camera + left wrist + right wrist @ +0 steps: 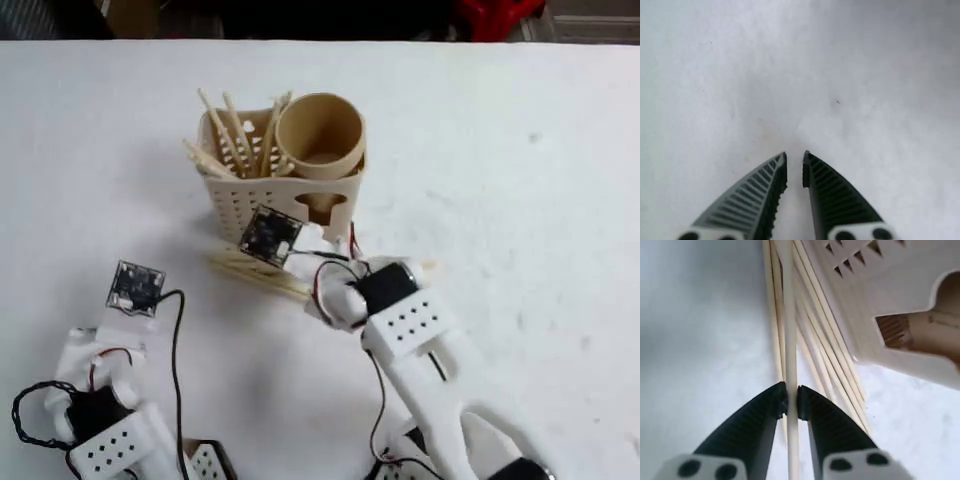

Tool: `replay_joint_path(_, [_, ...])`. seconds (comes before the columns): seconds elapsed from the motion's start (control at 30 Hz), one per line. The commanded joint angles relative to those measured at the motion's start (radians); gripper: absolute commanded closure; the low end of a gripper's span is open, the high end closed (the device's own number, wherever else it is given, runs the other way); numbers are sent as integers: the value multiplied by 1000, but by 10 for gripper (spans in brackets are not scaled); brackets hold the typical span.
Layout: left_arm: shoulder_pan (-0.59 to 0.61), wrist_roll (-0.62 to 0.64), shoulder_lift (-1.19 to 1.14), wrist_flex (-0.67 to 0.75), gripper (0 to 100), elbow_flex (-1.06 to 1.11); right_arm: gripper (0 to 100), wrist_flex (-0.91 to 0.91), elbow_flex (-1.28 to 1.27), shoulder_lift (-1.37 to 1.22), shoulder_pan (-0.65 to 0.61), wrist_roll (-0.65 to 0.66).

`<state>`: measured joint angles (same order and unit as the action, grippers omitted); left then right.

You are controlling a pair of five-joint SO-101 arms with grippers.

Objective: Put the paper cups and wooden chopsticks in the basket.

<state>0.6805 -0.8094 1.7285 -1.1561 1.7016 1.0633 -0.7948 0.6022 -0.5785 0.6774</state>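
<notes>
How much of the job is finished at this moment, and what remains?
Done: a paper cup and several chopsticks stand in the basket. In hand: the right tool is shut on one chopstick from the pile lying on the table beside the basket. To do: that chopstick and the rest of the pile.

Both arms are white plastic shells. The left arm (110, 430), toward the corner of the table (520, 150) on the arms' side, carries a small black square circuit board (136, 287) at its wrist. A black cable (177, 340) trails back from it, and a black cable loop (25, 415) hangs at its flank. The right arm (420, 345) has a matching wrist board (271, 236), a black motor block (385, 287), thin red and black wires (322, 285) and a white plate (410, 325) dotted with small holes. The left gripper (794, 160) has dark grey tapered fingers, ribbed on the sides and toothed along the inner edges. The right gripper (792, 399) looks smooth and black. White bases (860, 232) with dark round holes sit behind the fingers.
</notes>
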Motion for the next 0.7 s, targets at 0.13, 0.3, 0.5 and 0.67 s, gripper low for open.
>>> replay_joint_path(0.13, [-12, 0, -5, -3, 924, -3, 982, 64, 3, 124, 4, -8])
replay_joint_path(0.3, [-12, 0, -5, -3, 924, -3, 982, 102, 3, 186, 4, -8])
replay_joint_path(0.5, [-12, 0, -5, -3, 924, -3, 982, 134, 8, 283, 2, -57])
replay_joint_path(0.67, [-12, 0, -5, -3, 924, -3, 982, 134, 9, 384, 2, -147])
